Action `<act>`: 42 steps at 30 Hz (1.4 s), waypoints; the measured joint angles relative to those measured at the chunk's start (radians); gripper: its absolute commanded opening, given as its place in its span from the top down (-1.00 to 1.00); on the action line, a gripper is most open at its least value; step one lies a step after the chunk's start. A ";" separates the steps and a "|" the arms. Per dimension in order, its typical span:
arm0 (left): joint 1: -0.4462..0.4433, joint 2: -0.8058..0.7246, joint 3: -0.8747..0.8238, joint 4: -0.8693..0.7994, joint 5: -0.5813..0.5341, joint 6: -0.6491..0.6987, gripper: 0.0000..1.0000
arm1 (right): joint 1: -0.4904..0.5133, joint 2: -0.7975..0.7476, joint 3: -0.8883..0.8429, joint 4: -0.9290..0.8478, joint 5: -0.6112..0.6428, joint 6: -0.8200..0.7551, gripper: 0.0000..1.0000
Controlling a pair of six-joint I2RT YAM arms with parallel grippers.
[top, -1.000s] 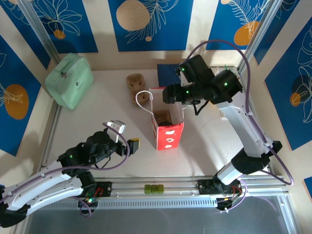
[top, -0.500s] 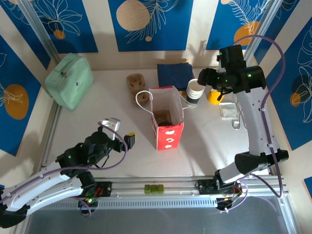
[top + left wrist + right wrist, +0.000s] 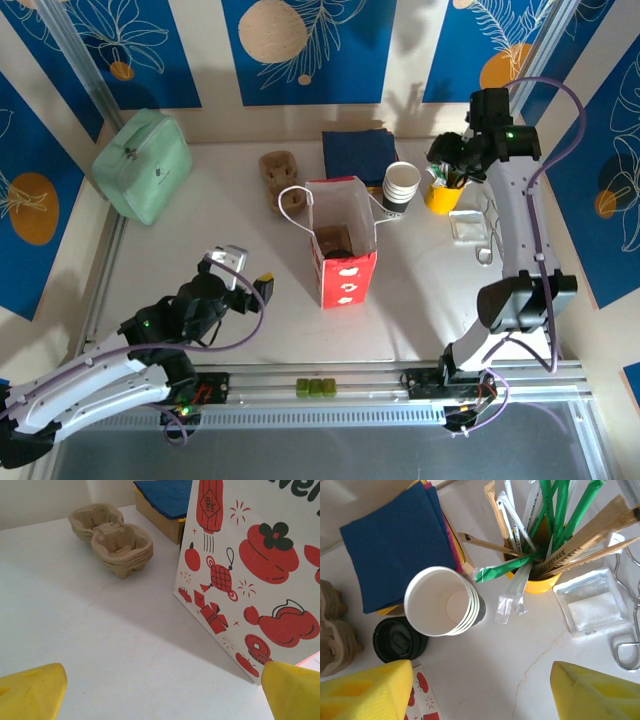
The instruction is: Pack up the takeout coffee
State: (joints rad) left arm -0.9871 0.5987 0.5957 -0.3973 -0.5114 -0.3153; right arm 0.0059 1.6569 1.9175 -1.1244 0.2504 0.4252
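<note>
The red-and-white paper bag (image 3: pixel 345 278) stands open mid-table; its printed side shows in the left wrist view (image 3: pixel 250 570). Inside it I see brown cardboard and a dark round shape (image 3: pixel 338 240); whether that is the takeout coffee I cannot tell. My left gripper (image 3: pixel 250 272) hovers low, left of the bag, open and empty (image 3: pixel 162 695). My right gripper (image 3: pixel 447 160) hangs at the back right over the yellow pot of straws, open with nothing between its yellow fingers (image 3: pixel 480 690).
Black lids (image 3: pixel 400 639) lie beside the white cups (image 3: pixel 401 186). Blue napkins (image 3: pixel 400 545), a yellow pot of straws and stirrers (image 3: pixel 540 580), a clear dish (image 3: pixel 592 602) and tongs (image 3: pixel 627 645) crowd the back right. Cardboard carriers (image 3: pixel 112 535) and a green pouch (image 3: pixel 143 165) sit back left.
My right arm has swung away from above the bag, back and to the right, over the yellow pot. The left gripper has barely shifted.
</note>
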 measured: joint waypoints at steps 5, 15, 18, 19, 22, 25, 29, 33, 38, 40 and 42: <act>0.000 0.010 -0.022 0.017 -0.008 0.021 -0.99 | -0.002 0.085 0.016 0.011 0.001 -0.014 -0.46; 0.000 0.063 -0.027 0.024 -0.018 0.060 -0.98 | -0.008 0.212 0.092 0.014 0.017 -0.031 -0.43; 0.000 0.064 -0.027 0.032 -0.025 0.063 -0.98 | -0.009 0.234 0.105 0.014 0.023 -0.033 -0.43; 0.000 0.064 -0.027 0.037 -0.026 0.063 -0.98 | -0.010 0.242 0.109 0.014 0.023 -0.032 -0.43; 0.000 0.064 -0.028 0.046 -0.034 0.063 -0.98 | -0.011 0.271 0.122 0.014 0.023 -0.031 -0.41; 0.000 0.064 -0.029 0.046 -0.037 0.063 -0.98 | -0.014 0.301 0.138 0.012 0.023 -0.026 -0.33; 0.000 0.064 -0.029 0.045 -0.041 0.063 -0.98 | -0.014 0.345 0.178 0.010 0.025 -0.025 -0.26; 0.000 0.064 -0.029 0.045 -0.041 0.063 -0.98 | -0.014 0.357 0.180 0.006 0.032 -0.025 -0.20; 0.000 0.064 -0.029 0.045 -0.042 0.062 -0.98 | -0.015 0.357 0.180 0.006 0.034 -0.025 -0.13; 0.000 0.064 -0.029 0.045 -0.044 0.062 -0.98 | -0.015 0.357 0.180 0.006 0.035 -0.025 -0.13; 0.000 0.064 -0.029 0.045 -0.044 0.063 -0.98 | -0.016 0.357 0.180 0.006 0.034 -0.025 -0.10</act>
State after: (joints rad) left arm -0.9867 0.6624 0.5671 -0.3527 -0.5552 -0.2527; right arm -0.0105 2.0144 2.0979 -1.1183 0.2848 0.4004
